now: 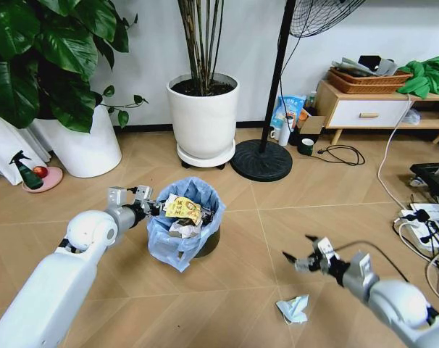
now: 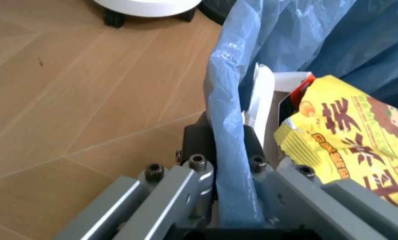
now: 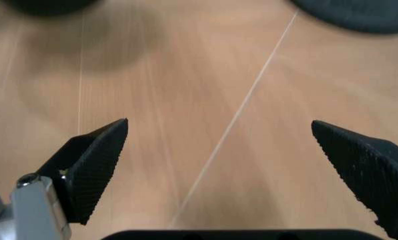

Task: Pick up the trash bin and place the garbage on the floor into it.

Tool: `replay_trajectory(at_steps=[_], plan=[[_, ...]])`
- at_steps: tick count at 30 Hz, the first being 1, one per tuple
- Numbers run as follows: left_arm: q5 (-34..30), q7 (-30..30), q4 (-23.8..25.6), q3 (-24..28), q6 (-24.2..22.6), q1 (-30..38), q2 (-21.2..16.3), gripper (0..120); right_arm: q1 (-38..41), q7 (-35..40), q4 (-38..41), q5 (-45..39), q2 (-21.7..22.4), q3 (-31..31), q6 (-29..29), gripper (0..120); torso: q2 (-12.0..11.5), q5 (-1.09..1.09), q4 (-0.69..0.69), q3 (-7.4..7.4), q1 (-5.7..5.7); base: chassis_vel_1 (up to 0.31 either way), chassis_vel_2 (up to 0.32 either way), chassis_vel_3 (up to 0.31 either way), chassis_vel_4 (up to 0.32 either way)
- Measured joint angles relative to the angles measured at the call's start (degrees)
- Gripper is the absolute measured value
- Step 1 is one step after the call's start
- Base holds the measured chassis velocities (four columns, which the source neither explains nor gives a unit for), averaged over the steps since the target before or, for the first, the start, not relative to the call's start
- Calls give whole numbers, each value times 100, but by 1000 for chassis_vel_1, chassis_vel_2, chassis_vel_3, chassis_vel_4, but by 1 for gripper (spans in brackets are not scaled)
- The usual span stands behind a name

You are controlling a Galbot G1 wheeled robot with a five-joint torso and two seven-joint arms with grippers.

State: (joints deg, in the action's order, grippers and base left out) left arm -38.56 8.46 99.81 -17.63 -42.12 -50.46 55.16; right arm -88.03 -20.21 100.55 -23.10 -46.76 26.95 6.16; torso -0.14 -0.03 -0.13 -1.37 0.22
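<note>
The trash bin [image 1: 177,243], dark and lined with a crinkly light blue bag, is in the middle of the floor [image 1: 277,217] in the head view. My left gripper [image 1: 153,210] is shut on its near-left rim. In the left wrist view the left gripper [image 2: 228,172] has its fingers either side of the bag's edge [image 2: 228,100]. Garbage lies inside, including a yellow wrapper [image 1: 183,209] [image 2: 348,140] and white paper. To the bin's right my right gripper [image 1: 298,248] [image 3: 218,132] hangs open over bare floor [image 3: 185,75]. A crumpled white paper [image 1: 293,308] lies on the boards just in front of it.
A large white plant pot [image 1: 203,119] on castors stands behind the bin, with a fan's black base [image 1: 261,161] beside it. Another white pot [image 1: 85,148] and a green spray bottle [image 1: 24,170] are at the left. Cables and a power strip [image 1: 422,217] lie at the right.
</note>
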Motion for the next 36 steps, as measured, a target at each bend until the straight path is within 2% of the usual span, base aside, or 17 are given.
replay_trajectory(at_steps=[11,29,36], plan=[[-16,7,34,14,0,-31,-42,0,-125,-447,-934,1016,-256,-223,-354,100,0,-1,0,0,0,0,0,0,0],[-37,99,26,38,-1,15,-192,0,503,-639,-1938,1541,-720,-591,-465,100,0,-3,0,-1,1,0,0,0,0],[-34,110,3,22,-1,18,-198,0,726,-607,-2277,1667,-882,-698,-532,97,0,-1,1,0,1,0,0,0,0]])
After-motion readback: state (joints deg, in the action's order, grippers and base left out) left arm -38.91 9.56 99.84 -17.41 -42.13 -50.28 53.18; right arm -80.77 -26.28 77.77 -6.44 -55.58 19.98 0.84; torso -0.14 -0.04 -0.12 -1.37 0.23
